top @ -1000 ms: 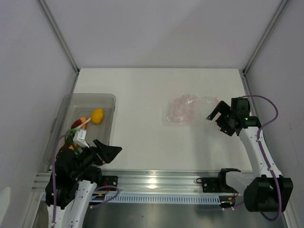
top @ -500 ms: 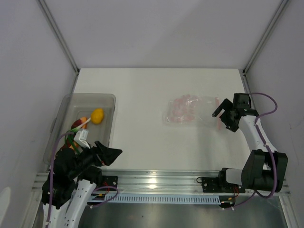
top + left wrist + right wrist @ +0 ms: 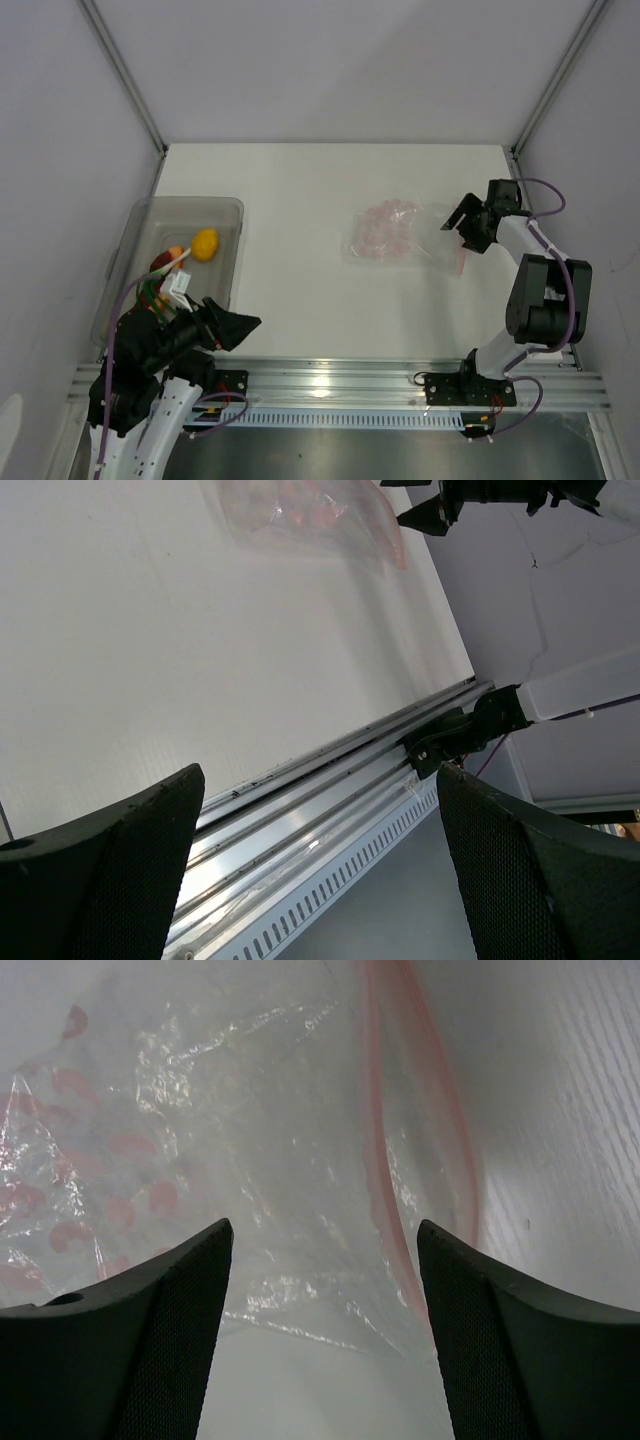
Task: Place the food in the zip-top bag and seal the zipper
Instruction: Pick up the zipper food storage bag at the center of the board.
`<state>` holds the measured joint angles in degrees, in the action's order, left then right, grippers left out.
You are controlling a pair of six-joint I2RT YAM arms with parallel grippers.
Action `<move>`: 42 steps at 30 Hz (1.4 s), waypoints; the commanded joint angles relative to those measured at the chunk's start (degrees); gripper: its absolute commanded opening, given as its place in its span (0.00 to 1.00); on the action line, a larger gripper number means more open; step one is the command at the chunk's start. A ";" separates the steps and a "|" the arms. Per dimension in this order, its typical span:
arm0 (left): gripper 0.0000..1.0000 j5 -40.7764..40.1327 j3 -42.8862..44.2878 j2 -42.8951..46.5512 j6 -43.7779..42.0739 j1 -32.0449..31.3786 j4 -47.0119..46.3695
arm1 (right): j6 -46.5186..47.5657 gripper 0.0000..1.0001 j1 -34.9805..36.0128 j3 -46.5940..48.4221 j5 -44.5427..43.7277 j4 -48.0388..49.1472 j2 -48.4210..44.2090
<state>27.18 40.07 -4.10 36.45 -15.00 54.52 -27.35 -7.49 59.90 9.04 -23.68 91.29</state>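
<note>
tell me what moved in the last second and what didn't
The right end effector swung from beside the zip-top bag toward the back of the table. It now sits over the zipper, jaws open on either side of the strip, nothing gripped yet. Its arm folded in behind it. Unchanged: the bag, the food in the grey bin, and the open left end effector.

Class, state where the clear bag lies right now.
In the top view, the bag lies on the table's right half, beside the right end effector, far from the bin.
</note>
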 commanded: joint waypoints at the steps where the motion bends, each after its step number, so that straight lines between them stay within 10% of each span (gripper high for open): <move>1: 0.98 0.60 1.41 -1.52 -1.47 -0.46 -1.17 | 1.60 0.75 -1.04 2.33 5.19 4.08 3.80; 15: 0.99 0.86 4.22 -6.01 -2.43 -0.46 1.73 | -0.24 0.44 -1.13 0.48 13.99 11.55 6.01; 23: 1.00 -0.37 8.35 -8.90 -4.19 -0.46 3.74 | 3.00 0.00 -0.86 3.12 16.45 10.32 5.57; 32: 1.00 -0.46 11.69 -13.91 -2.26 -0.46 3.75 | 7.04 0.00 3.61 6.36 16.29 8.48 -0.49; 42: 0.99 -4.85 18.11 -22.70 -2.43 -0.46 5.51 | 19.35 0.00 27.94 15.15 -1.46 -1.01 -9.36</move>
<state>24.47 55.37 -24.27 34.09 -15.20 59.37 -14.24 14.55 71.16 16.75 -20.47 85.52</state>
